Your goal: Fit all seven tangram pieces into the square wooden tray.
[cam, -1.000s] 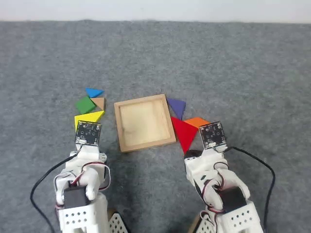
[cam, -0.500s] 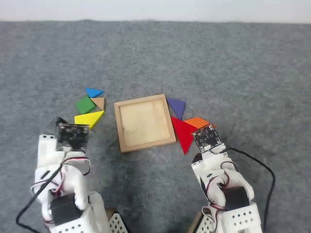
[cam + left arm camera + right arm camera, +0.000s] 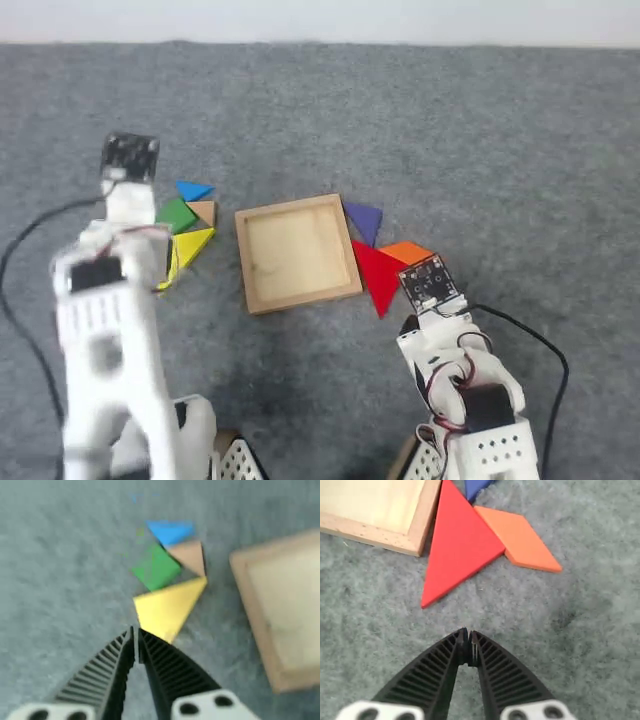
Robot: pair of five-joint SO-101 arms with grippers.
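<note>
The square wooden tray (image 3: 243, 262) lies mid-table with nothing in it. Left of it are a blue triangle (image 3: 193, 189), a green square (image 3: 176, 214), a tan triangle (image 3: 204, 211) and a yellow triangle (image 3: 192, 242). Right of it lie a purple triangle (image 3: 364, 219), a red triangle (image 3: 379, 272) and an orange parallelogram (image 3: 408, 251). My left gripper (image 3: 135, 631) is shut and holds nothing, its tip at the near edge of the yellow triangle (image 3: 167, 609). My right gripper (image 3: 468, 634) is shut and holds nothing, on the carpet just short of the red triangle (image 3: 457, 545).
Grey carpet covers the whole table. The left arm (image 3: 100, 290) stands tall over the near left side, partly covering the yellow triangle. The tray's rim (image 3: 420, 522) touches the red triangle's long edge. Open carpet lies beyond the tray.
The left arm has risen and swung forward over the left cluster of pieces. The right arm has shifted only slightly. No piece has moved.
</note>
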